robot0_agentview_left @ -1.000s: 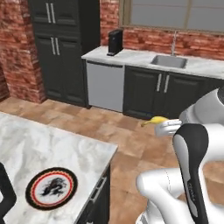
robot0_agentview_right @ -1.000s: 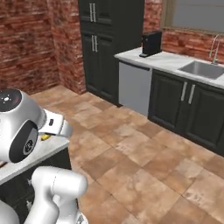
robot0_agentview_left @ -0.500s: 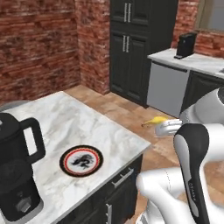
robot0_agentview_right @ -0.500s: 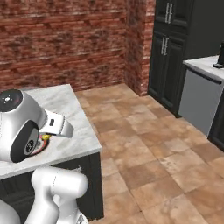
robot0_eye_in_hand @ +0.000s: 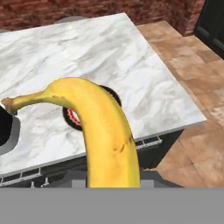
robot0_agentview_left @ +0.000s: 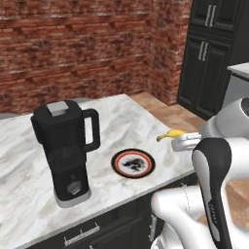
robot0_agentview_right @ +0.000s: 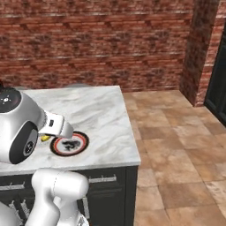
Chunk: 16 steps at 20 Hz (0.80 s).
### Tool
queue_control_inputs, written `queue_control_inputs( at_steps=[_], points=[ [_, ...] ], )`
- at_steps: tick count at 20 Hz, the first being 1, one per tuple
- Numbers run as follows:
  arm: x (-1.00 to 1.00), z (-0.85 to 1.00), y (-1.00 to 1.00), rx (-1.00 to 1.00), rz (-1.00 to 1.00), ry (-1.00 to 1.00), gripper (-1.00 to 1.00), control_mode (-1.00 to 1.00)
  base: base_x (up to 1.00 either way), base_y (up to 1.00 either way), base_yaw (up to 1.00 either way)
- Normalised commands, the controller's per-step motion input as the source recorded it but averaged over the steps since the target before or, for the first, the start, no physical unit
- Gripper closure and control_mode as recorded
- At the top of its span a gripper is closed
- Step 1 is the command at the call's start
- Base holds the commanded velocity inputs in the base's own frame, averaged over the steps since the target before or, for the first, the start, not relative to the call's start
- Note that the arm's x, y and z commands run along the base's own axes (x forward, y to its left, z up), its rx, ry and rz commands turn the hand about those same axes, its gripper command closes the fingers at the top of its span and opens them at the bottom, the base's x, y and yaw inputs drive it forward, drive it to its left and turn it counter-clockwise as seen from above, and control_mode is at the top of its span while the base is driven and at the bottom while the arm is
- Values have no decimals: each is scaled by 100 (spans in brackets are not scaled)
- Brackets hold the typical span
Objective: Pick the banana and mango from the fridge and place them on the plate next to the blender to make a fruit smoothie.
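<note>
Banana (robot0_eye_in_hand: 105,135) held, plate (robot0_agentview_left: 133,163) now nearer

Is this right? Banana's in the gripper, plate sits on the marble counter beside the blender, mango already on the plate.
Not quite: the plate is bare, with no mango on it, as the left base view shows. The rest holds: the banana is carried, and the plate lies on the marble counter beside the blender.

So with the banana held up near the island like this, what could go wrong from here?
The banana hangs beyond the counter edge, short of the plate; released now, it would likely fall to the floor. The plate is small and near the edge, so a long banana could overhang or roll off. The blender stands close beside the plate; a wide swing could knock it.
</note>
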Motion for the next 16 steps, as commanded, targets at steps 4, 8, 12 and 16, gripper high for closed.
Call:
queue_control_inputs(
  at_steps=[4,8,12,16],
  points=[
    [12,-3,6,-1,1,0,100,-100,34,-2,16],
    [57,-18,11,-6,0,22,100,-100,0,0,0],
    [43,-22,13,-3,2,33,100,-100,0,0,0],
    [27,-50,4,2,1,17,100,-100,0,0,0]
  ],
)
